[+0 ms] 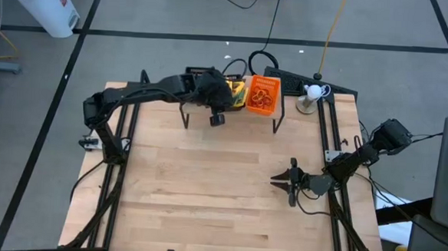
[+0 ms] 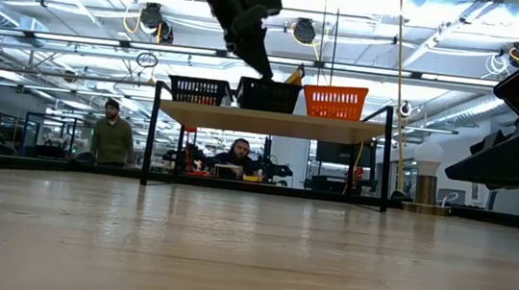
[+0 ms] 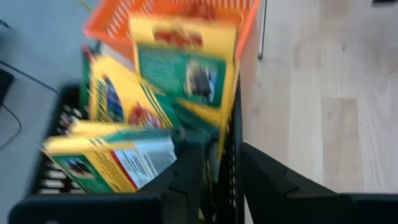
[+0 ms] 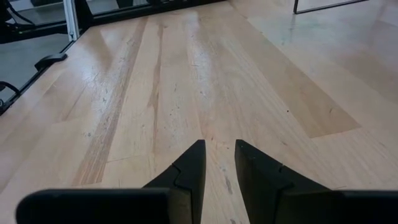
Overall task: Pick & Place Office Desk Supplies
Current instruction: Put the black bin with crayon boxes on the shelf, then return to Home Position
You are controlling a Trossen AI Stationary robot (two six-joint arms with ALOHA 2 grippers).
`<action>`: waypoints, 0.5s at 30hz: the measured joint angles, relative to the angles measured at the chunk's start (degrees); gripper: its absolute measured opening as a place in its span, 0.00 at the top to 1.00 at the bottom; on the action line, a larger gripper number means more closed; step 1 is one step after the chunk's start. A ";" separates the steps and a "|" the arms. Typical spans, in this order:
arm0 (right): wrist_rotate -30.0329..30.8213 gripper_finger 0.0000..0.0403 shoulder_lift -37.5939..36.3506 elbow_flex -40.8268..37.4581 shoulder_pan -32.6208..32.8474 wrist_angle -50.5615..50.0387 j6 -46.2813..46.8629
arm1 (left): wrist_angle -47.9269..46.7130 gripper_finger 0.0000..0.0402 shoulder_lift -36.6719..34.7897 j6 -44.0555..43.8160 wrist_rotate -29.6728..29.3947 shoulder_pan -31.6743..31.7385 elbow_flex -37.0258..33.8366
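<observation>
My left gripper [image 1: 215, 93] [image 3: 222, 155] is open over the middle black mesh tray [image 2: 269, 96] on the wooden shelf [image 2: 271, 122] at the table's far edge. One finger stands inside the tray, the other outside its wall [image 3: 229, 163] on the near side. Several yellow-and-green crayon boxes [image 3: 127, 134] lean in this tray, one of them [image 3: 186, 68] against the orange tray [image 1: 261, 95] beside it. Coloured rubber bands lie in the orange tray. The second black tray [image 2: 198, 90] stands on the shelf's left part. My right gripper [image 1: 291, 183] [image 4: 220, 155] waits slightly open, low over the table's right side. My left gripper has the black tray's wall [image 3: 229, 163] between its fingers, coming from above and slanting toward the orange tray. I cannot tell whether either finger touches the wall or the crayon boxes.
The shelf's black legs [image 1: 186, 116] stand on the far part of the table. A small white ball on a stand [image 1: 312, 92] sits to the right of the shelf. Bare wood [image 1: 205, 186] fills the middle and near part. People show in the room beyond.
</observation>
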 joint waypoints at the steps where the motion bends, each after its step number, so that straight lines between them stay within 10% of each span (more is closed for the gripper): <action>1: 0.00 0.81 0.02 0.00 0.00 0.02 -0.01 | 0.76 0.73 -0.46 -0.05 -0.08 -0.08 0.01; 15: 0.45 0.81 0.02 0.00 0.00 1.72 -0.35 | 0.04 0.65 -8.28 -6.85 4.74 -7.33 0.11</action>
